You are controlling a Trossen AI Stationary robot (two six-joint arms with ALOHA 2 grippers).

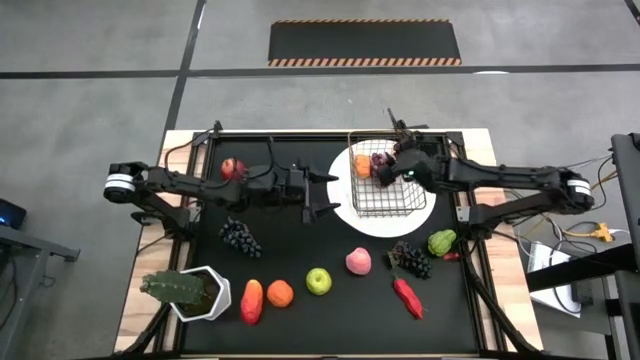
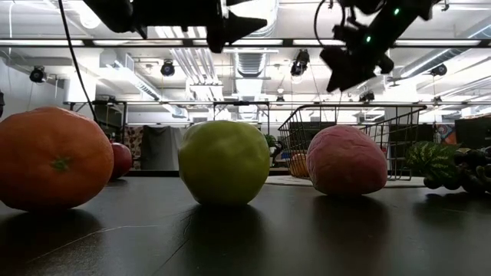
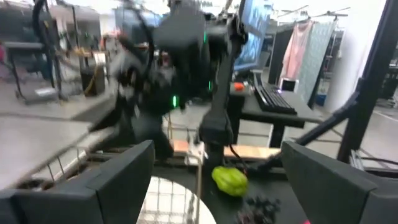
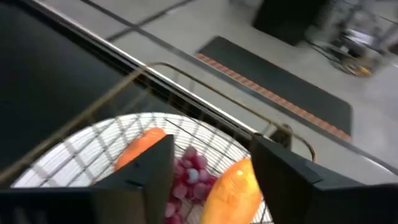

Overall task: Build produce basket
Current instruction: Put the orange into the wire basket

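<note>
Now our right gripper (image 1: 388, 172) hangs open and empty over the basket (image 1: 390, 203), so next we should grab the pink peach (image 1: 358, 262); our left gripper (image 1: 318, 193) waits open.

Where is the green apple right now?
In the high view the green apple lies on the mat near the front edge, between the orange on its left and the pink peach on its right, outside the basket.

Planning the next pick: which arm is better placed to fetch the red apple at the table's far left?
Probably the left. Its gripper hangs open mid-table, and the red apple lies beside that arm. The right gripper is over the basket, farther off.
</note>
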